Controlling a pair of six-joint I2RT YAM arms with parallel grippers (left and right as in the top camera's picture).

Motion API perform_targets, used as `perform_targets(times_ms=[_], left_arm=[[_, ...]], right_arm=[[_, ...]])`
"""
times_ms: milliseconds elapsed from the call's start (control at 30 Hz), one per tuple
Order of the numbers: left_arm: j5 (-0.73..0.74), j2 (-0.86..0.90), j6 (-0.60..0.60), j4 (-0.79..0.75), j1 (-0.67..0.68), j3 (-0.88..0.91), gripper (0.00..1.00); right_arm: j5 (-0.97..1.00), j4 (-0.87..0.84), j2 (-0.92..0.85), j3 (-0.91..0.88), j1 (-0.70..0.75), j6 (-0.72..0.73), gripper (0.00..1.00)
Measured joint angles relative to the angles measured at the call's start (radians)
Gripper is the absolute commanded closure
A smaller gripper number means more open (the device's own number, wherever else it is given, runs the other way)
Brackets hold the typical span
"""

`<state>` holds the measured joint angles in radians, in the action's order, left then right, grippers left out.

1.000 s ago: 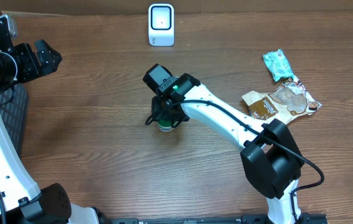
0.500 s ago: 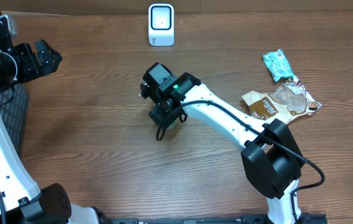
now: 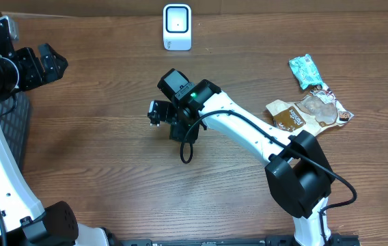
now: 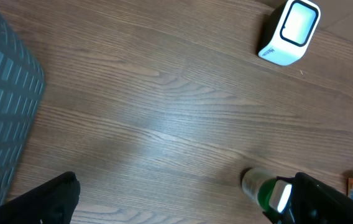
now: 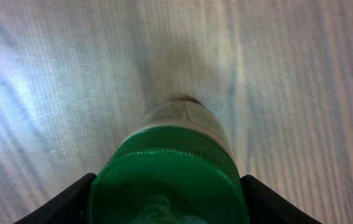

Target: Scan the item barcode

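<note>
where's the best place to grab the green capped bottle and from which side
Grip the bottle by its green cap, coming from the cap end and clamping it on both sides, as the right tool does. The round ribbed cap fits between the fingers, leaving the body bare for the scanner.

The bottle (image 5: 183, 115) wears a bright green cap (image 5: 167, 174). The tabletop (image 3: 98, 157) is brown with streaky wood grain; the scanner (image 3: 177, 27) at upper centre is white, the packet (image 3: 305, 70) at upper right teal.

Snack packets (image 3: 309, 111) and a mesh basket (image 4: 2, 112) sit apart.
</note>
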<state>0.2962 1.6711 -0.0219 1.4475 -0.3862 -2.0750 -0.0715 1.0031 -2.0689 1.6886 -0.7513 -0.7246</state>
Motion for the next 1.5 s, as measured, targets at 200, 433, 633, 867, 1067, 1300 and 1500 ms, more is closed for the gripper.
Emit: perform_targets(times_ms=[200,433,633,867,1067,1300,1500], left_arm=[[0.0,0.0,0.0,0.0,0.0,0.0,0.0],[0.0,0.0,0.0,0.0,0.0,0.0,0.0],[0.0,0.0,0.0,0.0,0.0,0.0,0.01],[0.0,0.0,0.0,0.0,0.0,0.0,0.0],[0.0,0.0,0.0,0.0,0.0,0.0,0.0],[0.0,0.0,0.0,0.0,0.0,0.0,0.0],[0.0,0.0,0.0,0.0,0.0,0.0,0.0]], right_arm=[[-0.081,0.028,0.009,0.0,0.0,-0.041,0.26],[-0.105,0.051,0.022,0.0,0.001,-0.007,0.05],[-0.094,0.092,0.023,0.018,0.001,0.148,0.0],[-0.027,0.298,0.029,0.257,0.002,0.408,0.0],[-0.002,0.393,0.067,0.323,0.004,0.483,0.0],[0.001,0.421,0.067,0.32,0.004,0.504,0.0],[0.002,0.421,0.067,0.318,0.004,0.508,0.0]])
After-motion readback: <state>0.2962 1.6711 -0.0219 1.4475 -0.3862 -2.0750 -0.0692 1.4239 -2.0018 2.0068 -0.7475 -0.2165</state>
